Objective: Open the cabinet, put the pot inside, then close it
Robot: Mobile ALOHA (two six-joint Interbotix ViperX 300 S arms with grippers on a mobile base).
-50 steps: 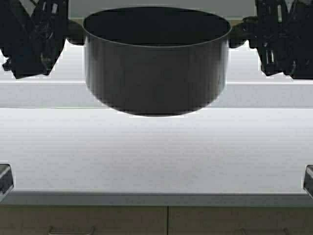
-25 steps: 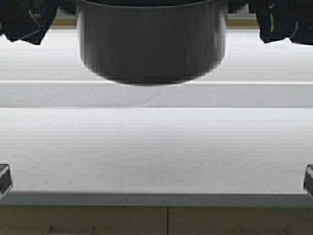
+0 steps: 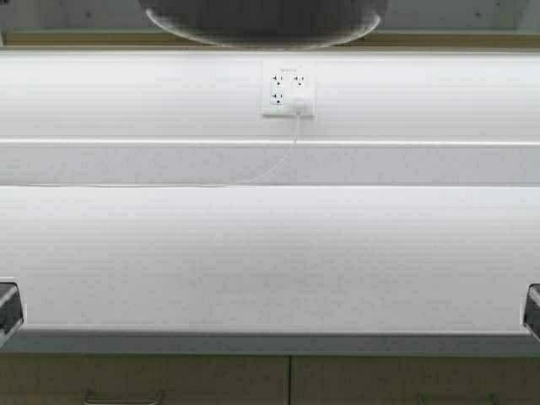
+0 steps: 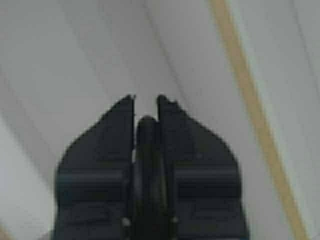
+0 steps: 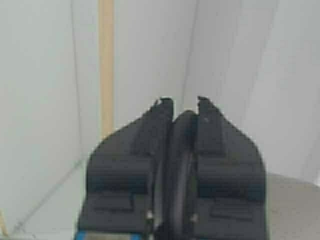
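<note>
White counter (image 3: 270,253) and a wall outlet (image 3: 288,94) fill the high view, the pot (image 3: 263,25) raised above the counter's far edge, while each wrist view shows the left gripper (image 4: 146,102) and right gripper (image 5: 184,105) fingers pinching a dark pot handle.

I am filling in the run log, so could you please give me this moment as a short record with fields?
pot: only its rounded grey bottom shows, at the top edge of the high view, lifted well above the counter
left end effector: closed on a dark loop handle of the pot
right end effector: closed on the other dark loop handle
counter: white worktop, nothing on it in view
wall outlet: below the pot, white cord plugged in
cabinet: wood edge visible; tops of the doors in view
</note>
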